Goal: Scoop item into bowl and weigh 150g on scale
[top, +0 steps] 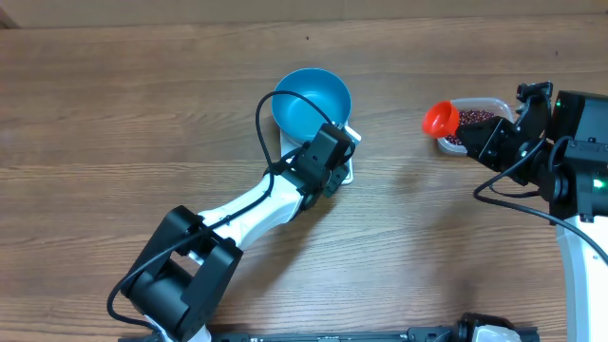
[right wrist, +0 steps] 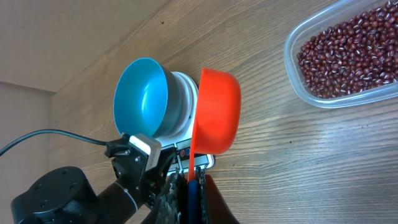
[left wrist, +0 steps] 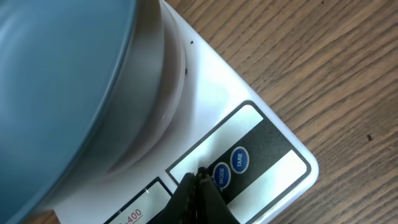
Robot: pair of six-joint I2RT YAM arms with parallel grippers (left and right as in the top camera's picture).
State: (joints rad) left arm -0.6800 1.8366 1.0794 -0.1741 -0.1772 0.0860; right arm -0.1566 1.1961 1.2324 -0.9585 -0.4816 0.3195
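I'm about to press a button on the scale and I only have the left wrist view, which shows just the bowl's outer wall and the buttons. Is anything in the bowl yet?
Observer: No. Overhead shows the blue bowl with a bare inside.
Operator: Where is the scoop?
Observer: The right jaws are shut on the handle of an orange-red scoop, off to the bowl's right and apart from it.
Operator: And the beans?
Observer: The beans are in the clear tub, next to that scoop.

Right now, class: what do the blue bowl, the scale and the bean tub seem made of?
The bowl looks like plastic: smooth, uniform blue, soft sheen. The scale: likely white plastic, glossy, with printed buttons. The tub: clear plastic, transparent wall and rim.
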